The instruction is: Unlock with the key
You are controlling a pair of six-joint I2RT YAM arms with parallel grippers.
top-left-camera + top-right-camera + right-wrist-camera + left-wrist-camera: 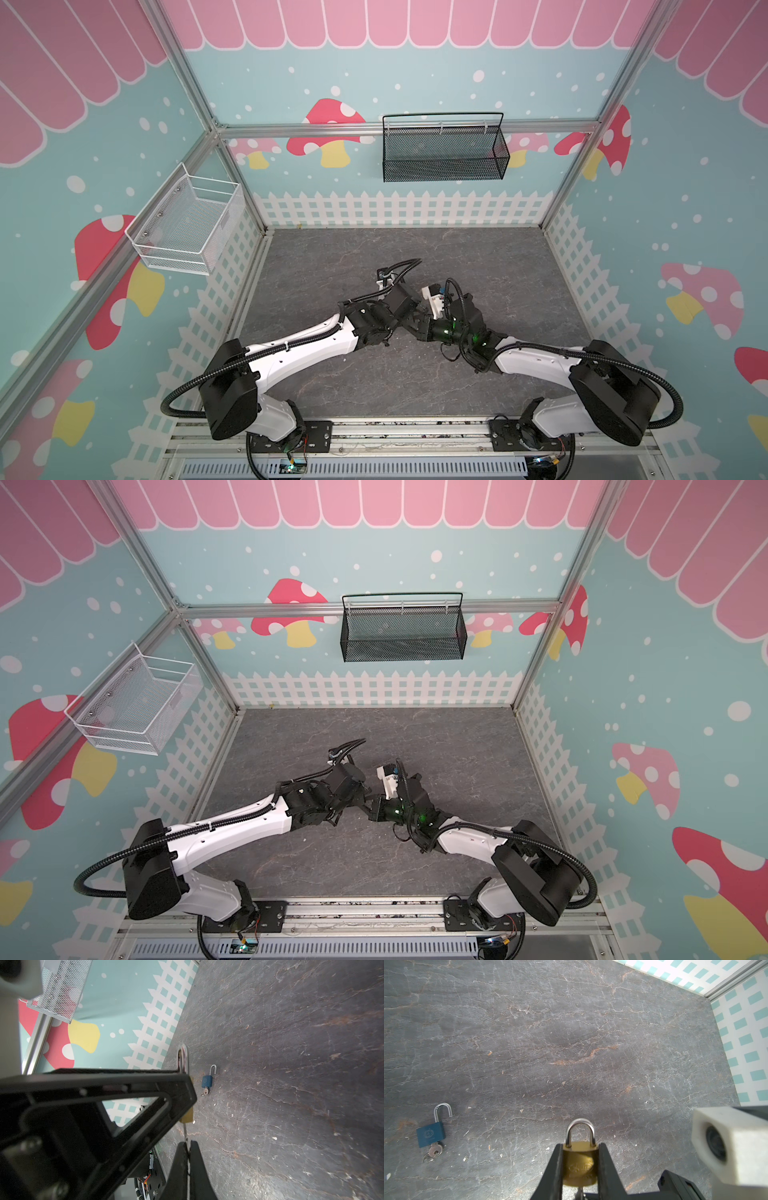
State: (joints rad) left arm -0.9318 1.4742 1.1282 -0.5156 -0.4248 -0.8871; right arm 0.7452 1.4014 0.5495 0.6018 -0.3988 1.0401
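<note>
My left gripper is shut on the brass padlock, gripping its body by the sides above the grey floor. The steel shackle is closed and points away from the wrist. The key, a thin grey blade, runs from the underside of the brass padlock to my right gripper, which is shut on it. Only a short piece of the key shows below the lock in the left wrist view. In both top views the two grippers meet tip to tip at mid-floor and hide lock and key.
A blue padlock lies on the floor with its shackle open and its own key in it, also visible as the blue padlock. A white wire basket hangs on the left wall and a black mesh basket on the back wall.
</note>
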